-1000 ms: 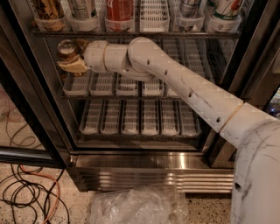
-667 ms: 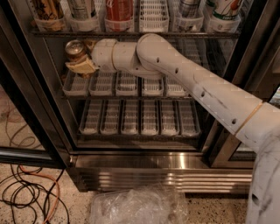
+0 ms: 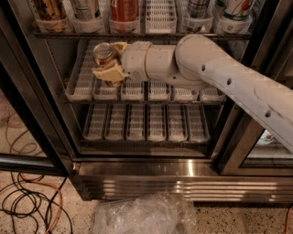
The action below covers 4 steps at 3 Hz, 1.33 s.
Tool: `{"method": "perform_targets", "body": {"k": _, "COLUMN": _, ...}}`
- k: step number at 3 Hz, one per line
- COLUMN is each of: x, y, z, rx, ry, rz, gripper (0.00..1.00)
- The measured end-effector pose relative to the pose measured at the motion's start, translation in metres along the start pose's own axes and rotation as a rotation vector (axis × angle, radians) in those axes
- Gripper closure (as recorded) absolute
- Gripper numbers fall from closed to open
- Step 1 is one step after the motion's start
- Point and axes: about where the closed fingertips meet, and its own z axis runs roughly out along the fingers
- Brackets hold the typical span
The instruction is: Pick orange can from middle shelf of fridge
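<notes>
The fridge (image 3: 146,178) stands open in front of me, with black frames and a ribbed steel base. My gripper (image 3: 110,59) is shut on the orange can (image 3: 104,55), a small can with a dull orange-brown label and a silver top. It holds the can just above the white slotted lane trays of the middle shelf (image 3: 137,89), at the left part of the row. The cream fingers (image 3: 110,73) clasp the can from behind and in front. My white arm (image 3: 215,77) reaches in from the right.
The top shelf (image 3: 137,34) holds several cans and bottles, among them a red can (image 3: 124,10). A lower shelf (image 3: 146,123) has shorter white trays. Cables (image 3: 27,201) lie on the floor at left. A crumpled clear plastic bag (image 3: 142,215) lies before the base.
The arm has swung to the right with the orange can in the gripper. The can has shifted from the far left of the middle shelf toward the centre.
</notes>
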Motion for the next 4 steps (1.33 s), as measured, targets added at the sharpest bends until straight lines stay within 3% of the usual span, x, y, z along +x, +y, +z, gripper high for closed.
{"method": "perform_targets", "body": {"k": 2, "x": -0.012, "y": 0.017, "z": -0.091, "rx": 0.127, "ry": 0.109, "rz": 0.032, "gripper": 1.00}}
{"method": "perform_targets", "body": {"k": 3, "x": -0.019, "y": 0.016, "z": -0.119, "rx": 0.164, "ry": 0.118, "rz": 0.026, "gripper": 1.00}}
{"method": "perform_targets", "body": {"k": 4, "x": -0.018, "y": 0.015, "z": -0.123, "rx": 0.172, "ry": 0.121, "rz": 0.027, "gripper": 1.00}}
